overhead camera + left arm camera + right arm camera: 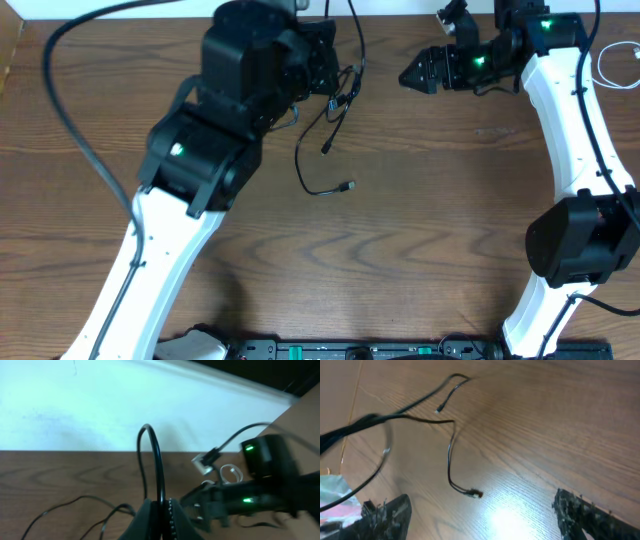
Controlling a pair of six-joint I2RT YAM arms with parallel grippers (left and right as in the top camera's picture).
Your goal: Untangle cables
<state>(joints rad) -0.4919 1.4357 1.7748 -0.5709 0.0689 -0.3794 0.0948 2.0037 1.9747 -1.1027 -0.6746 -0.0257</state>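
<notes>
Lifting black cable (449, 462) off worktop (400, 250): left tool (161, 512) pinched narrow on it, loop arching above the grip, likely so plug ends trail free on wood. Right tool (480, 520) hovers spread wide, holding nothing, near dangling strands. White cable (608, 66) lies well apart, far right edge. Right wrist view shows plug tips; overhead hides left grip.

Robot lab: wood table (430, 230), plain white wall (75, 410).
</notes>
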